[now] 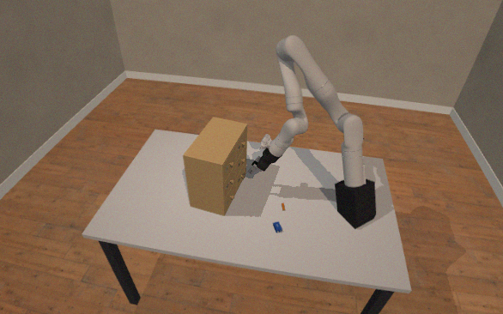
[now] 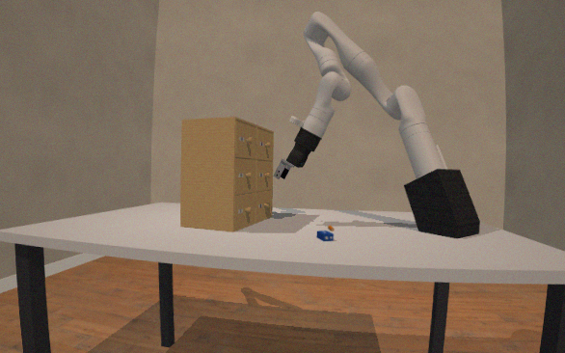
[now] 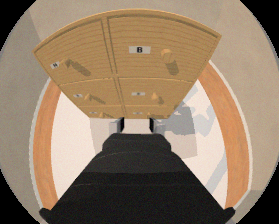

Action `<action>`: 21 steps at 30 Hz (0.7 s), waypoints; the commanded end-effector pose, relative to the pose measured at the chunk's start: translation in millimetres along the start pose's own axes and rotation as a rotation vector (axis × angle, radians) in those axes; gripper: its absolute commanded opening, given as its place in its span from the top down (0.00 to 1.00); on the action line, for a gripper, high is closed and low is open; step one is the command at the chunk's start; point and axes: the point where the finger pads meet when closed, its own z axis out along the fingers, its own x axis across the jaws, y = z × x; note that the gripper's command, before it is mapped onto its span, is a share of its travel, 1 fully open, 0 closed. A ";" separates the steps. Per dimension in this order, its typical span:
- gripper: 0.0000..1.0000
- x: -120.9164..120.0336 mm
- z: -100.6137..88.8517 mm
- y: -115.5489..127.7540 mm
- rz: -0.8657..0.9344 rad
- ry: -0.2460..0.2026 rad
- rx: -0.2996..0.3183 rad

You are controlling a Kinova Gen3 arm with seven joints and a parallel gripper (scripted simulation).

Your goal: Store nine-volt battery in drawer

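The tan chest [image 1: 215, 165] stands on the white table, its six drawers facing the arm, and all of them look pushed in. It also shows in the side view [image 2: 227, 174]. In the wrist view the drawer marked B [image 3: 156, 59] is at the upper right, with its knob beside the label. My gripper [image 1: 251, 171] [image 2: 282, 173] is open and empty, and hangs tilted a short way in front of the drawer fronts, at about middle height. Its fingertips point at the chest without touching it. The blue nine-volt battery [image 1: 277, 226] [image 2: 325, 235] lies on the table, well away from the gripper.
A small orange object [image 1: 283, 207] [image 2: 331, 227] lies on the table between the battery and the arm's shadow. The arm's black base [image 1: 355, 202] stands at the right side of the table.
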 end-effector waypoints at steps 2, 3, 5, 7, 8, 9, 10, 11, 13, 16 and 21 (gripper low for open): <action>0.00 0.1 6.8 8.1 -0.012 0.003 0.007; 0.00 0.3 8.2 7.9 -0.012 0.004 0.014; 0.00 0.7 10.8 7.6 -0.013 0.005 0.028; 0.00 0.7 12.0 7.5 -0.013 0.005 0.035; 0.00 0.7 12.0 7.5 -0.013 0.005 0.035; 0.00 0.6 13.2 7.3 -0.013 0.005 0.042; 0.00 0.5 14.3 7.2 -0.013 0.004 0.049; 0.00 0.2 15.3 7.1 -0.012 0.003 0.055; 0.00 0.4 17.6 6.8 -0.013 0.004 0.068; 0.00 0.6 20.8 6.4 -0.013 0.005 0.086; 0.00 0.3 25.3 5.8 -0.012 0.003 0.113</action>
